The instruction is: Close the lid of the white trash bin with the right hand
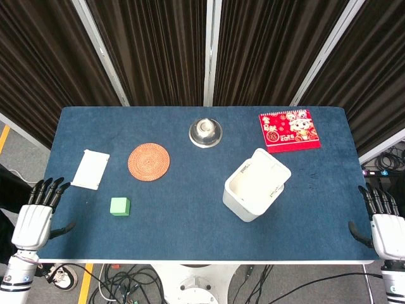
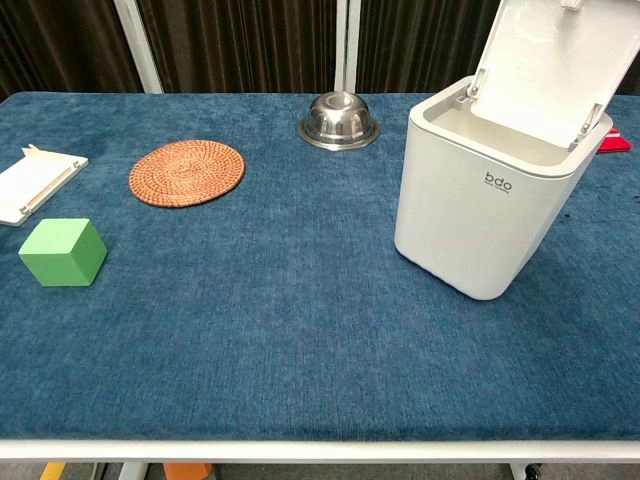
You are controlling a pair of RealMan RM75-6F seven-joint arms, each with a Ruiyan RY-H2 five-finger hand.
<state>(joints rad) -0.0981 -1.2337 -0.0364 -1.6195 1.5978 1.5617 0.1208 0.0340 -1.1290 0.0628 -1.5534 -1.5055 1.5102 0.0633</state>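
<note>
Head view looks steeply down from above on the whole blue table (image 1: 190,202), curtains at frame top. Chest view sits low at the near edge, facing across; both share the white trash bin (image 2: 485,195).

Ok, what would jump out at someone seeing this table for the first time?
Probably the white trash bin right of centre, its lid tipped up and open. Next, the bright red box at the far right corner and the small green cube near the left front. Both hands wait off the table's front corners.
</note>
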